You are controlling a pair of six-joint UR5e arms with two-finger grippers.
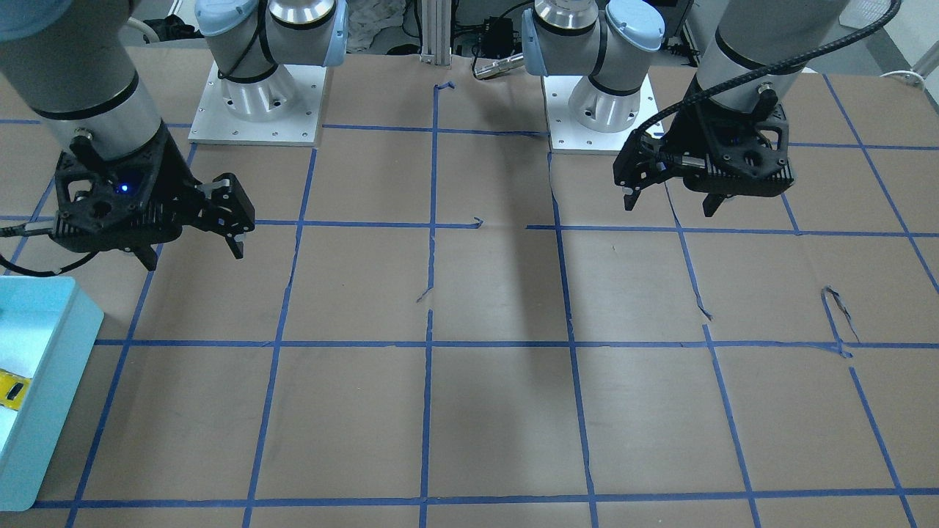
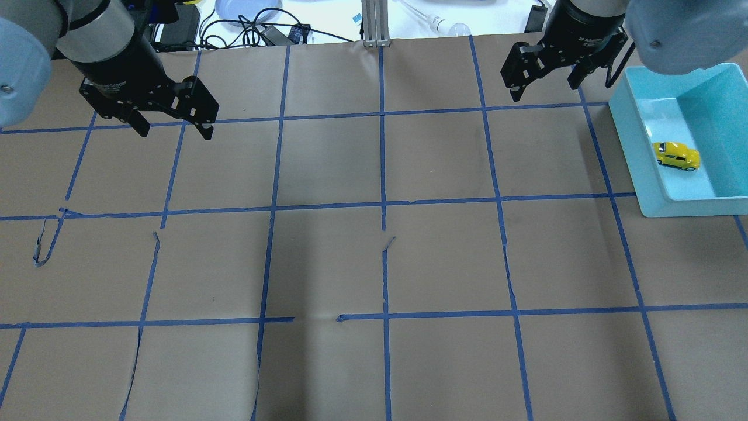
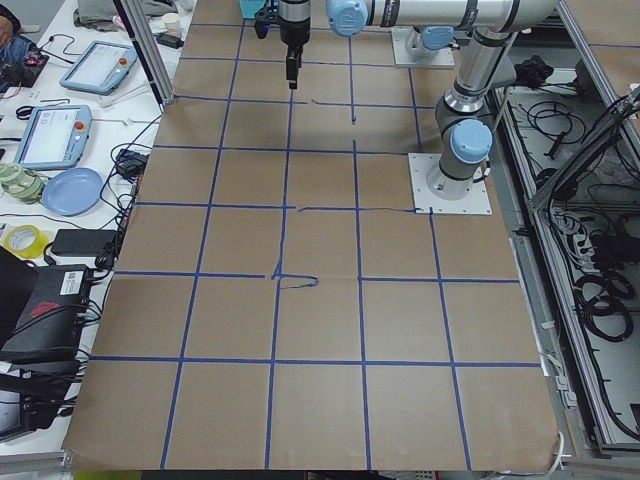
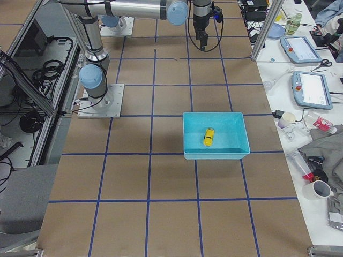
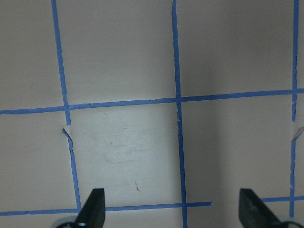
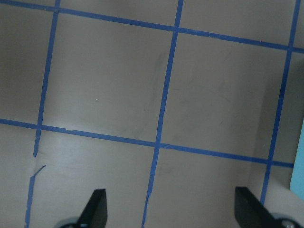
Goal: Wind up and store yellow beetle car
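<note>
The yellow beetle car [image 2: 676, 155] sits inside a teal bin [image 2: 628, 140] at the table's right end. It also shows in the exterior right view [image 4: 208, 137], and its edge shows in the front-facing view [image 1: 11, 386]. My right gripper [image 2: 544, 89] hangs open and empty above the table, left of the bin's far corner. My left gripper [image 2: 175, 131] hangs open and empty over the far left of the table. The wrist views show only taped paper between the open left gripper's [image 5: 173, 209] and right gripper's [image 6: 172, 209] fingertips.
The table is brown paper with a blue tape grid, the tape torn in places [image 2: 41, 248]. The two arm bases [image 1: 257, 103] [image 1: 601, 110] stand at the robot's edge. Cables, a plate and tablets lie beyond the far edge [image 3: 70, 190].
</note>
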